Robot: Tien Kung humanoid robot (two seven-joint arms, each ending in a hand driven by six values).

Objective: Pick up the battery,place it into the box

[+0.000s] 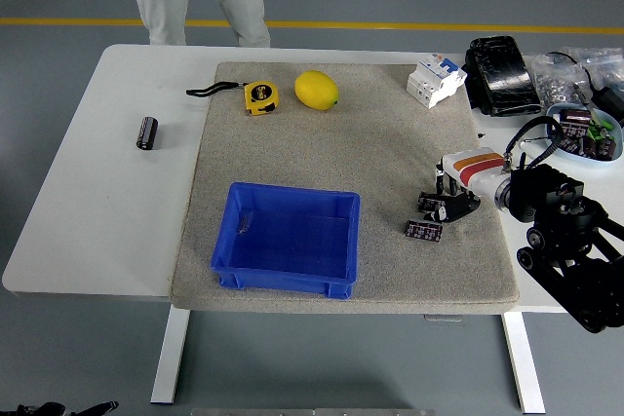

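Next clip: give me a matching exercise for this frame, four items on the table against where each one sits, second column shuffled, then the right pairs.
Things:
1. blue box
2. lemon
3. battery
4. black cylinder

Places:
A. on the bare white table, left of the mat
B. on the mat's right part, just below the right hand
C. at the mat's near edge, left of centre
D. near the mat's far edge, right of the yellow tape measure

Pairs: 1-C, 2-D, 3-B, 4-A
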